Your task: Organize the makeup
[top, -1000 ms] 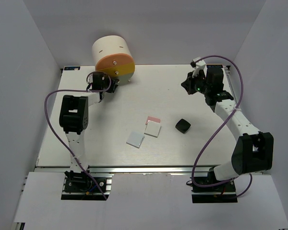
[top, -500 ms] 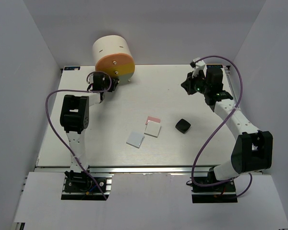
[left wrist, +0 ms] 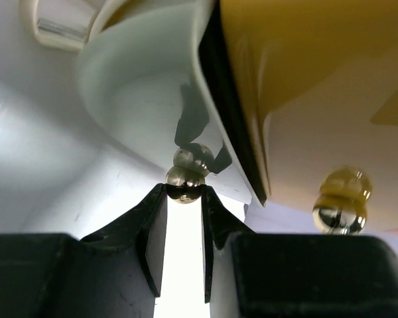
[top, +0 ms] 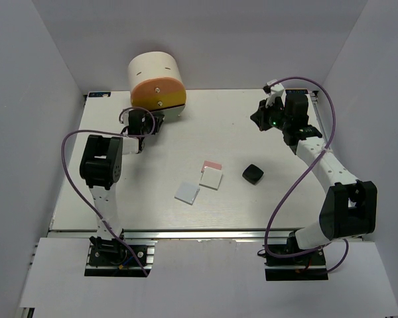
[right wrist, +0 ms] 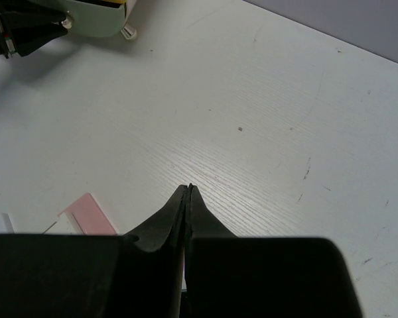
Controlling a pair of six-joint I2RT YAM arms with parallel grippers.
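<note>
Gold knob [left wrist: 185,177] clamped in left jaws, right jaws clenched on nothing: draw straight outward, level, without dragging cream organizer [top: 152,69]. Next, fetch white squares [top: 211,179], pink square [top: 213,163], black compact [top: 253,174] from mid-tabletop [top: 152,212].

The setting is a robotics laboratory test cell. A white bench [top: 152,159] stands enclosed by plain grey partition walls [top: 33,79]. The left arm [top: 101,162] and right arm [top: 328,169] are bolted to an aluminium rail [top: 205,234] at the bench's near edge, trailing purple cables [top: 276,211].
</note>
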